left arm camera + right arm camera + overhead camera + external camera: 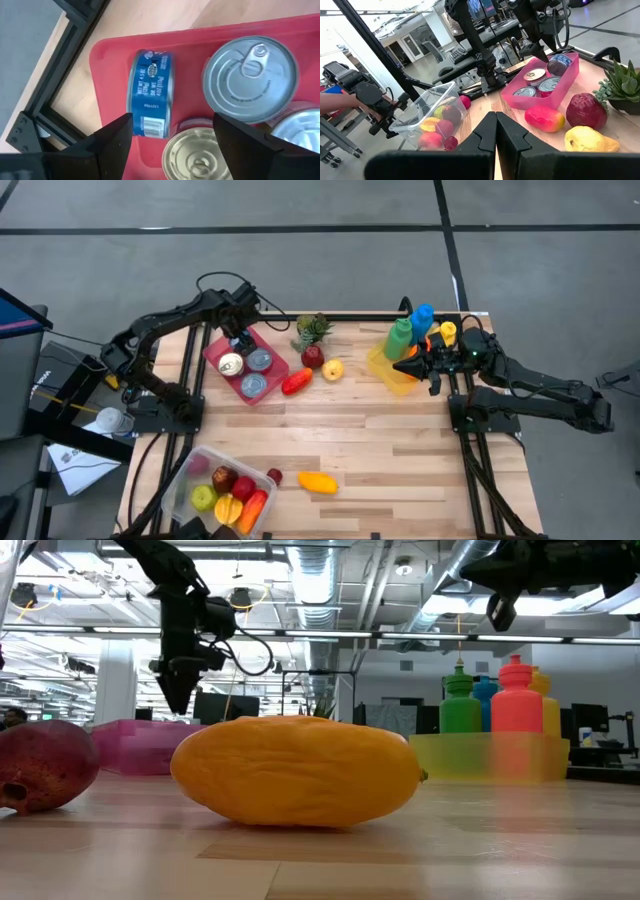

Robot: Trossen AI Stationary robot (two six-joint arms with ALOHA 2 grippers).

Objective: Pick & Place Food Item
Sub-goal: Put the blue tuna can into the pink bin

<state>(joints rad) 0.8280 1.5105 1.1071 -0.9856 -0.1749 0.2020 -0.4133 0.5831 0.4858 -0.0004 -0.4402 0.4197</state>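
Yellow mango [297, 771] is lying closest in the low view. I am hanging my left fingers [172, 137] apart above the blue can [151, 93] tipped on edge in the red tray [112, 55], upper left of the worktop [400, 450]. I am keeping my right fingers [496, 131] together at the yellow bin [392, 372], upper right.

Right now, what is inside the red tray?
The red tray holds four cans; one blue can lies on its side. The left gripper partly covers the gold-lidded can.

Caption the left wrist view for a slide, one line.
Open left hand hovering over a red tray of cans, one blue-labelled can lying on its side.
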